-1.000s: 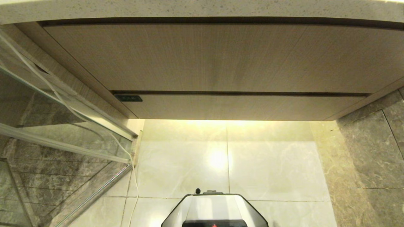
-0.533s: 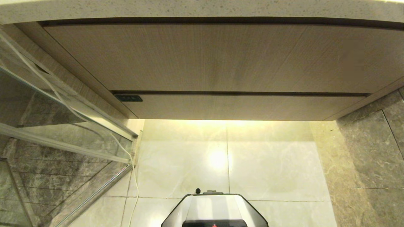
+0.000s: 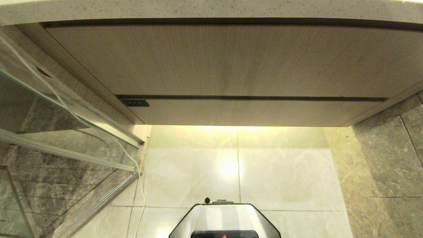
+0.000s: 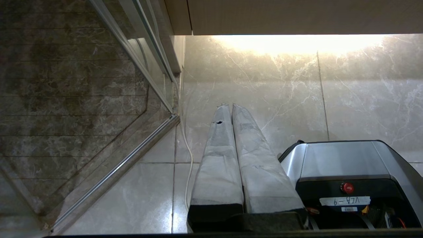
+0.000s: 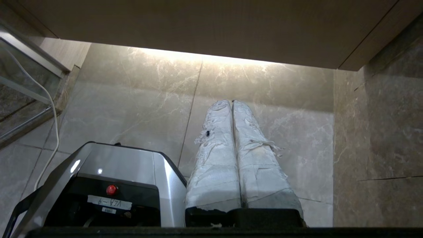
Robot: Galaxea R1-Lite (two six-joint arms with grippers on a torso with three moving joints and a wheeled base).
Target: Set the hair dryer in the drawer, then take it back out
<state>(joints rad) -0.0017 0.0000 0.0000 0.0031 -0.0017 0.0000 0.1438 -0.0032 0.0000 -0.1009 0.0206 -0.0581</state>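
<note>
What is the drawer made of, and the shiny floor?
The drawer looks like light wood or wood-look board, matte: fine grain lines run across its front. The floor seems to be polished stone or ceramic tile: pale veins, grout lines and a bright reflected glare.

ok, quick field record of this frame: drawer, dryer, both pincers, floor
drawer: shut, flush under tall panel
black plate: at the drawer front's left end
hair dryer: not in view
left pincer: shut, empty, hanging over floor tiles
right pincer: shut, empty, beside robot base
white cord: trails down the floor by the glass screen
</note>
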